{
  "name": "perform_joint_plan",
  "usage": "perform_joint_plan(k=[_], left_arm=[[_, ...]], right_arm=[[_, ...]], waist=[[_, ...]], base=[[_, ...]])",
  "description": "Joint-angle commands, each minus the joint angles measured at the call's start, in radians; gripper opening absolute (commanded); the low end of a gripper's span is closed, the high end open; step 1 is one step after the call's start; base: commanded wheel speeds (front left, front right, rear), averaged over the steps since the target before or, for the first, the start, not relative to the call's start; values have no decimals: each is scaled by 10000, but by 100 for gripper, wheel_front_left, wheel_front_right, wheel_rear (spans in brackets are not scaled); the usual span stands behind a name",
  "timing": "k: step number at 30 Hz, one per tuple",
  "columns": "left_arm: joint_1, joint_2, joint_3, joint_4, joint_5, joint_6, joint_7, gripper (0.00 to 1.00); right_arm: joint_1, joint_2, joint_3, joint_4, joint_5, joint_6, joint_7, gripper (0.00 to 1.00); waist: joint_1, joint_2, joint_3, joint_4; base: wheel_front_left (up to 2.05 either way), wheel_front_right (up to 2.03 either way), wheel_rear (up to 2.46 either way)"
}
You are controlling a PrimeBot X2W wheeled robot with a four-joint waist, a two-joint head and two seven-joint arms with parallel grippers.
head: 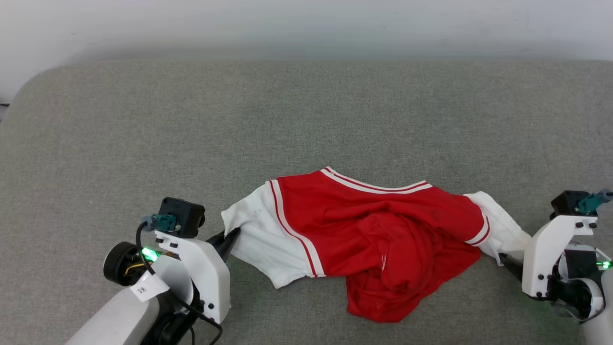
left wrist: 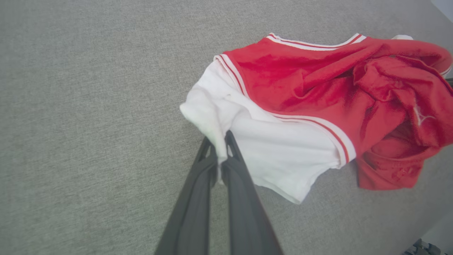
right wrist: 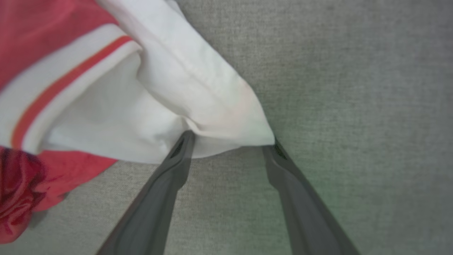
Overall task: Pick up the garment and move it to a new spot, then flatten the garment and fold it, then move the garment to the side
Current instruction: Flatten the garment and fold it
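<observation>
My left gripper (left wrist: 220,150) is pinched tight on the white left sleeve (left wrist: 276,148) of the red jersey (head: 383,225), which lies bunched at the near middle of the grey cushion (head: 306,105). My right gripper (right wrist: 231,141) stands wide apart, its tips at the corner of the right sleeve (right wrist: 212,102). I'd slide further in, catch both layers, close firmly, and then lift both sides evenly.

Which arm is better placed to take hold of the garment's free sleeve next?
Right. The right gripper stands open with a white sleeve corner of the garment between its fingertips, so it likely only needs to close. The left gripper is shut on the opposite sleeve, so it is occupied.
</observation>
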Motion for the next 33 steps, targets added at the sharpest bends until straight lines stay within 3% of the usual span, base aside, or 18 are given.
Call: perform_joint_plan(k=[1,2,3,10,19,24,33], left_arm=[[-126,2,25,22,-51,-23,-69,0],[-136,-9,40,40,-77,-20,-75,0],[-141,-15,44,59,-82,-20,-65,0],[-201,-5,156,120,11,72,-331,0],[-674,211,730,52,166,411,-819,0],[-2128,135,1269,627,194,234,-1095,0],[-5044,-503,1851,2728,223,-404,-2034,0]], right_arm=[[200,306,319,508,104,1,259,46],[191,327,366,617,215,3,335,2],[179,336,388,685,299,3,325,0],[-351,-45,362,459,589,-2,-224,0],[-885,-287,85,-1650,-245,-2,-1685,0],[-1959,-77,-70,-2485,-1137,-2,-2067,0],[-4465,-108,84,-1816,-1667,-3,-2701,0]], waist=[[0,0,56,12],[0,0,75,14],[0,0,96,12],[0,0,-59,-17],[0,0,-542,-210],[0,0,-692,-339],[0,0,-92,-381]], base=[[0,0,0],[0,0,0],[0,0,0],[0,0,0],[0,0,0],[0,0,0],[0,0,0]])
